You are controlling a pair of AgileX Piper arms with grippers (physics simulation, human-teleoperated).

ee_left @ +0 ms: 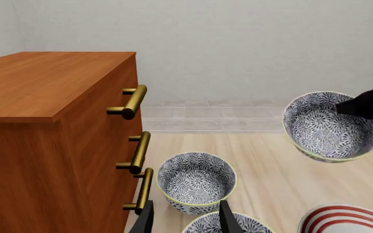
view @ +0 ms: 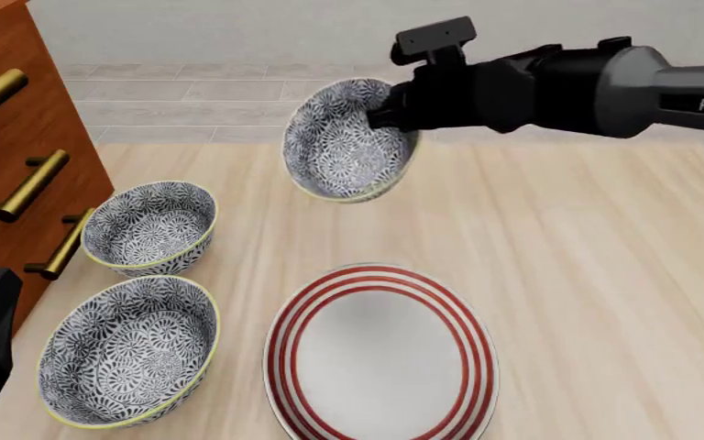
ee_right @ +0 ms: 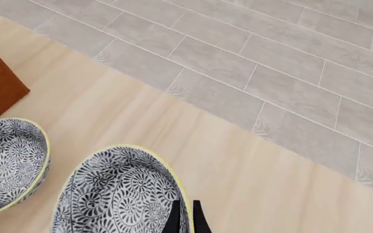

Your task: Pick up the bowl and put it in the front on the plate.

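The bowl (view: 346,142), blue-grey floral with a yellow-green rim, hangs tilted in the air above the table, behind the plate (view: 383,357). My right gripper (view: 383,115) is shut on its far rim; the right wrist view shows the thin fingers (ee_right: 175,219) pinching the bowl (ee_right: 122,194) at its edge. The left wrist view shows the same bowl (ee_left: 329,128) aloft, with the plate (ee_left: 345,221) below it. The plate is white with red rings and holds nothing. My left gripper (ee_left: 186,204) stands open and low at the near left, left of the two other bowls.
Two look-alike bowls rest on the table at left, one farther (view: 150,225) and one nearer (view: 126,348). A wooden drawer cabinet (view: 10,137) with brass handles (ee_left: 134,102) stands along the left edge. Grey tiled floor lies beyond the table's far edge.
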